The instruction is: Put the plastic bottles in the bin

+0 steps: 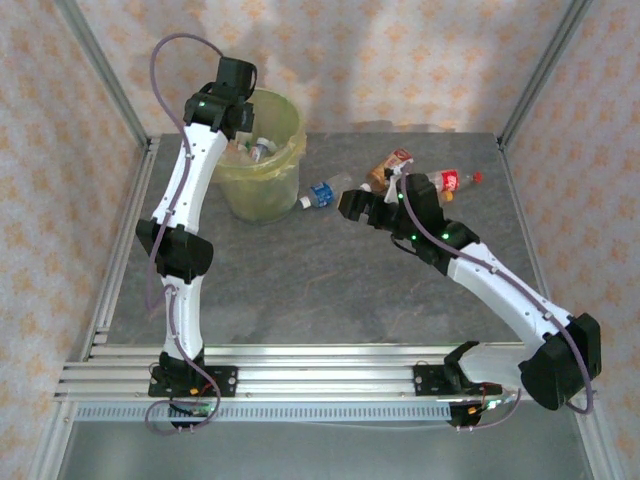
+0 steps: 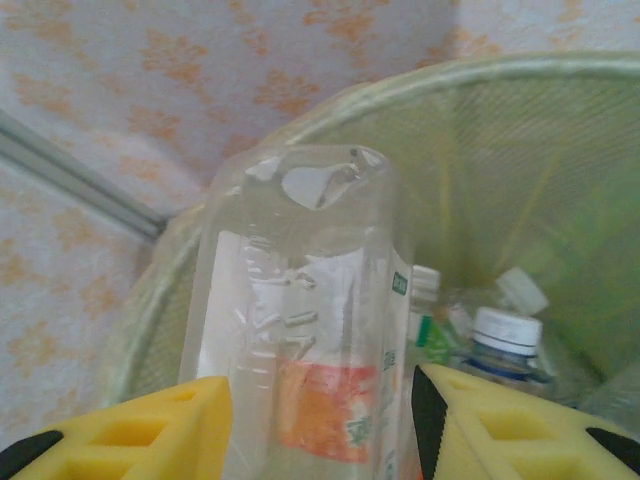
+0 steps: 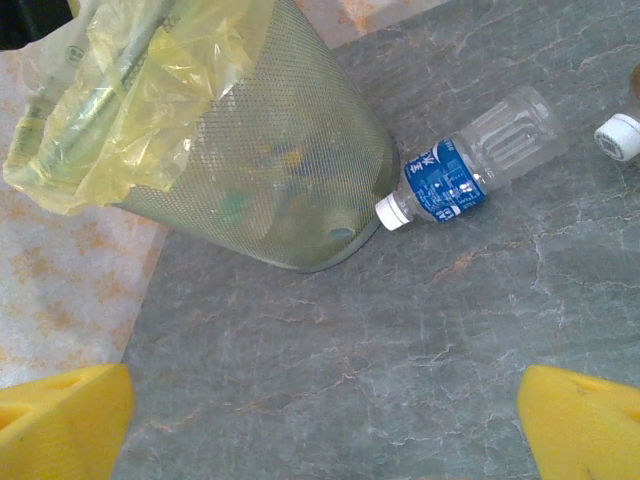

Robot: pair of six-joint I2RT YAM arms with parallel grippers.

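Grey marbled tabletop (image 1: 300,290) up front. Just beyond, right gripper (image 3: 325,425), yellow pads spread wide with nothing between them, hanging well above the table and looking at a clear plastic bottle with a blue label and white cap (image 1: 322,193). Lying on its side, that one, cap just beside the foot of the bin. Off to the right, a clear bottle with a red label (image 1: 452,182), and just behind it an orange-brown bottle (image 1: 390,168), both down on their sides. So four on the table to go, counting an orange-capped one partly hidden by the right gripper, by the look of it. Next back, the round mesh bin with the yellow-green bag liner (image 1: 262,195), with several bottles already down inside. Farthest of all, left gripper (image 2: 320,430) up over the rim, pads pressed on either side of a clear plastic bottle with an orange-and-white label (image 2: 300,300), poised above the opening. Well past halfway by this reckoning: one in hand, four waiting.
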